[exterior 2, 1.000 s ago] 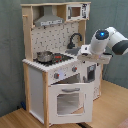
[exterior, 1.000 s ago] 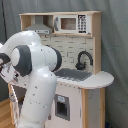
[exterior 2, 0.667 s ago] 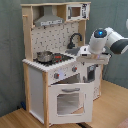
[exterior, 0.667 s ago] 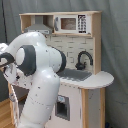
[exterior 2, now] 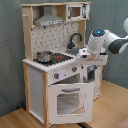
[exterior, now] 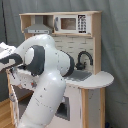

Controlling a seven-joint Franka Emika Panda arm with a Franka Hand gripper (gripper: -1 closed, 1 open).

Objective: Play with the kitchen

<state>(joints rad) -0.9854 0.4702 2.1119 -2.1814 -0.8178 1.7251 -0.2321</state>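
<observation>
A plain grey fabric backdrop (exterior 2: 11,60) hangs behind the scene in both exterior views, falling in soft vertical folds; a light-brown wooden floor (exterior 2: 112,107) lies below it in the second exterior view, its boards running toward the second exterior view's right; a strip of the same wooden floor (exterior: 6,111) shows at the lower edge on the first exterior view's left; a small silver metal cooking pot (exterior 2: 43,56) sits on the stovetop, near its back corner.

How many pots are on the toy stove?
1. A shiny pot sits on the back burner of the stovetop, toward the second exterior view's left. In the first exterior view the arm hides the stove.
</observation>
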